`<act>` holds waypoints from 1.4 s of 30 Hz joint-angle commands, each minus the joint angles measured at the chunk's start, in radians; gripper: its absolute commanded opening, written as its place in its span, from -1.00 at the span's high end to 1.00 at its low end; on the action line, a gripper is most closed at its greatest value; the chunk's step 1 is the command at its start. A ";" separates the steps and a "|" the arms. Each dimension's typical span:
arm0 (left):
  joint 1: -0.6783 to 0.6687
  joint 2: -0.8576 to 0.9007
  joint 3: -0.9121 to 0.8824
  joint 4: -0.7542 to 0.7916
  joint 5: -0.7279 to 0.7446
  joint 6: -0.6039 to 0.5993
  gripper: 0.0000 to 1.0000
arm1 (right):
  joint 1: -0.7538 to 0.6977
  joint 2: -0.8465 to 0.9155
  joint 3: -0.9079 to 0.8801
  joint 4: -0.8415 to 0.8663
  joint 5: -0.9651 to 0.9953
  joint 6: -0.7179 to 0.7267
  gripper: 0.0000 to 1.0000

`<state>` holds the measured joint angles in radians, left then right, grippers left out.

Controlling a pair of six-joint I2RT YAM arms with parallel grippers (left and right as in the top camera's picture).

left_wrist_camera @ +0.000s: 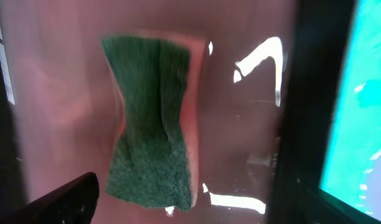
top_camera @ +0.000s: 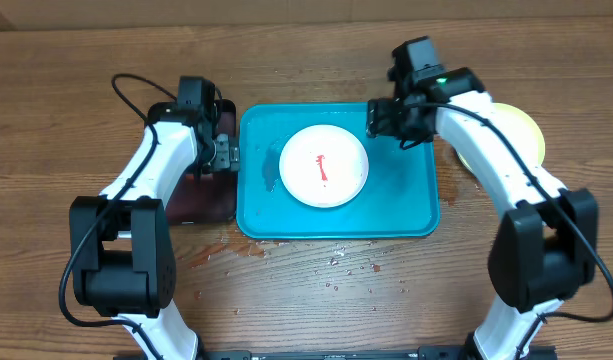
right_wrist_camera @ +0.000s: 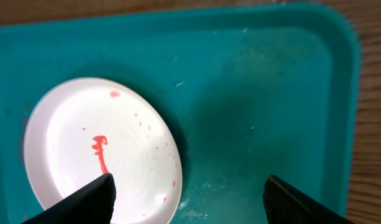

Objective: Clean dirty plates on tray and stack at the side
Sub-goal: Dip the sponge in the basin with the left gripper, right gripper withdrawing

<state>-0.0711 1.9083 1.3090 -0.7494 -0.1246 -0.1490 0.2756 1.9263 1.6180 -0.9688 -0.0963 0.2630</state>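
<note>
You are looking at 1 white plate (top_camera: 324, 166) sitting in the middle of the turquoise tray (top_camera: 406, 215). It is carrying a red sauce smear at its centre and small red specks around it.

Your right hand (top_camera: 386, 120) is hovering over the tray's far right corner, just beside the plate's rim. Its 2 fingers (right_wrist_camera: 84, 199) are spread wide and are grasping nothing.

A pale green plate (top_camera: 521, 130) is lying on the tabletop (top_camera: 286, 300) just beside the tray's right edge, partly hidden under your right arm.

Your left hand (top_camera: 224, 152) is hanging over the black tray (top_camera: 201, 205), which is sitting at the turquoise tray's left edge. That hand is released, and a green sponge (left_wrist_camera: 156, 118) is lying loose on the reddish floor between its fingers.

Wet droplets (top_camera: 336, 265) are dotting the tabletop near the turquoise tray's front edge.
</note>
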 commanded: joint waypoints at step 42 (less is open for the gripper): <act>0.063 0.003 -0.167 0.233 0.091 -0.031 -0.13 | -0.031 -0.041 0.026 -0.022 0.010 -0.006 -0.57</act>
<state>-0.0086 1.9083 1.1542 -0.5220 -0.0486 -0.1661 0.2447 1.9064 1.6253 -0.9947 -0.0929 0.2615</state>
